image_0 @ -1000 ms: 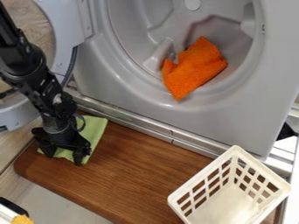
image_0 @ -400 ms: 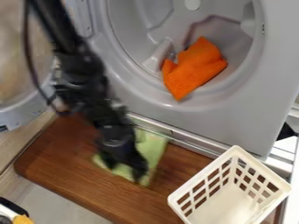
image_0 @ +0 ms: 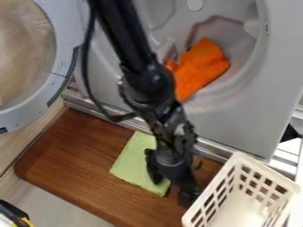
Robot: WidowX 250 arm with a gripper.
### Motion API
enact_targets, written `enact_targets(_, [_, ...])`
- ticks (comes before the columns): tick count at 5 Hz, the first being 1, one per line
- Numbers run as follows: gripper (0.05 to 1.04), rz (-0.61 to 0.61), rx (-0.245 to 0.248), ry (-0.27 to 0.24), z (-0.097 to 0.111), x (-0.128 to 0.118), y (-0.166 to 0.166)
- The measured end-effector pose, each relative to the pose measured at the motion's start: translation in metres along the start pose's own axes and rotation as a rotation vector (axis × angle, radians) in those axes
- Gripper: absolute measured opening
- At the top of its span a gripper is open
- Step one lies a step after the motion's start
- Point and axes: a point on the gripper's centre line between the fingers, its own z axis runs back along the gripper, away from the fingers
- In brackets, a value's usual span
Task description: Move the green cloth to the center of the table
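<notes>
The black gripper (image_0: 172, 187) stands low over the right part of the wooden table, with its fingers apart. One finger is over the right edge of the green cloth (image_0: 134, 160); the other is beside the basket's left wall. The cloth lies fairly flat near the middle of the table, running from the metal edge at the back toward the front. Part of its right side is hidden behind the gripper.
The brown wooden table (image_0: 77, 159) extends left of the cloth. At the right stands a white slatted basket (image_0: 208, 205). Behind is a grey washer drum opening with an orange cloth (image_0: 204, 68) inside, partly behind the arm. The round door (image_0: 66, 26) hangs open at the upper left.
The gripper has swept right across the table, and the green cloth has slid from the left end to the middle. The basket has shifted slightly right and toward the front.
</notes>
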Motion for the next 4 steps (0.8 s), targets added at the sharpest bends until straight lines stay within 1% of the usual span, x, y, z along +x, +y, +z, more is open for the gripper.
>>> enact_targets(1, [0.998, 0.031, 0.018, -0.009, 0.008, 0.004, 0.000])
enact_targets(2, [0.999, 0.095, 0.077, -0.031, 0.034, -0.003, 0.009])
enact_targets(3, [0.999, 0.177, 0.070, -0.091, 0.077, -0.010, 0.019])
enact_targets(4, [0.999, 0.166, 0.019, -0.072, 0.086, -0.014, 0.018])
